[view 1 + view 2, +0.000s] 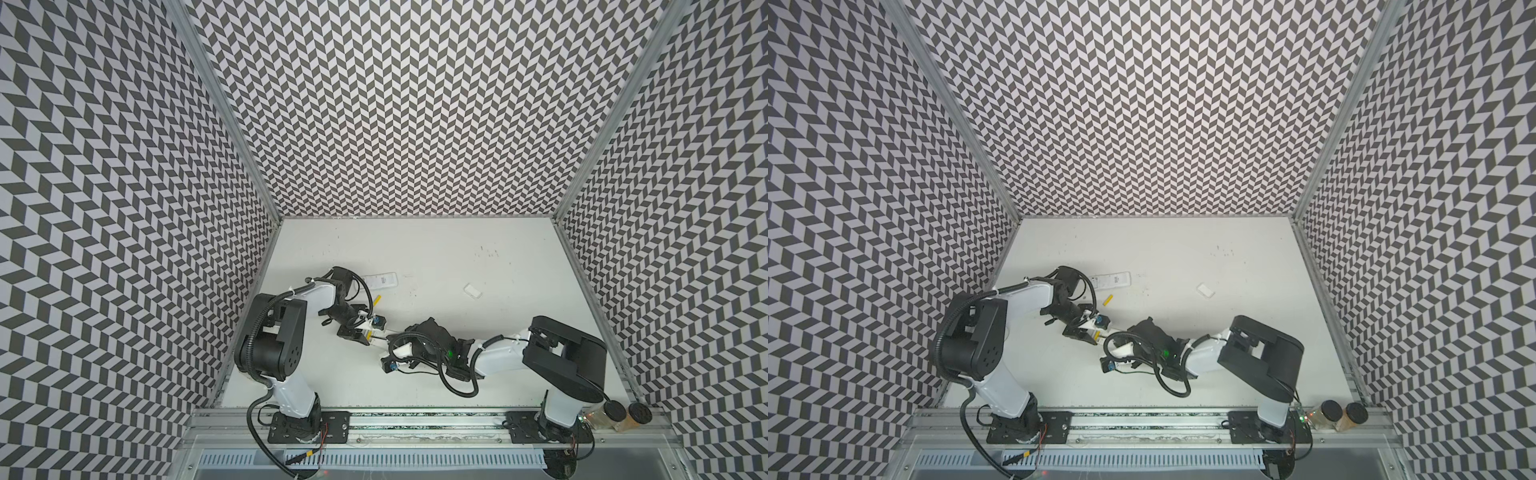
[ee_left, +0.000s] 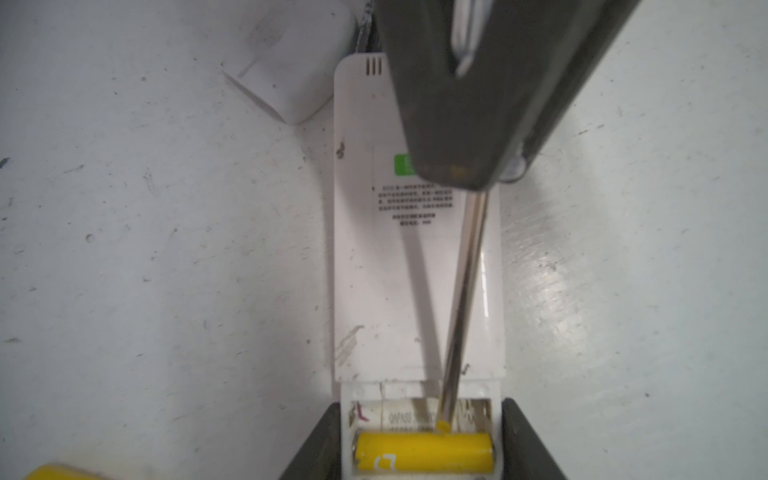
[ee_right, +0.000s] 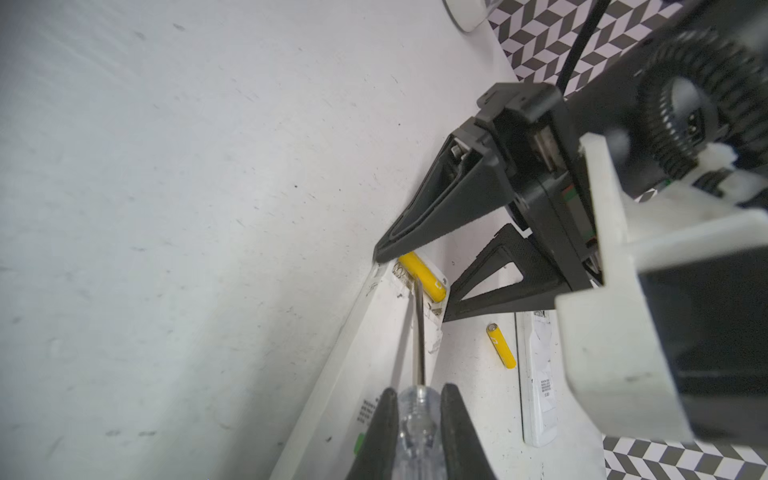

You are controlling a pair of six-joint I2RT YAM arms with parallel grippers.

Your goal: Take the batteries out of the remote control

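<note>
Yellow battery in remote, left hand tight around remote, right hand tight on screwdriver, tip at battery.

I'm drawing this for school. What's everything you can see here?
table: one, white, beneath everything
held remote: one, white, back up, compartment open, on the table
fitted battery: one, yellow, in that compartment
loose battery: one, yellow, on the table between the remotes
second remote: one, white, farther back, by the left arm
small flat piece: one, white, right of the remotes
jars: two, black lids, front right corner
screwdriver: one, clear handle, metal shaft, tip at the fitted battery
left gripper: one, black, shut on the held remote
right gripper: one, black, shut on the screwdriver
</note>
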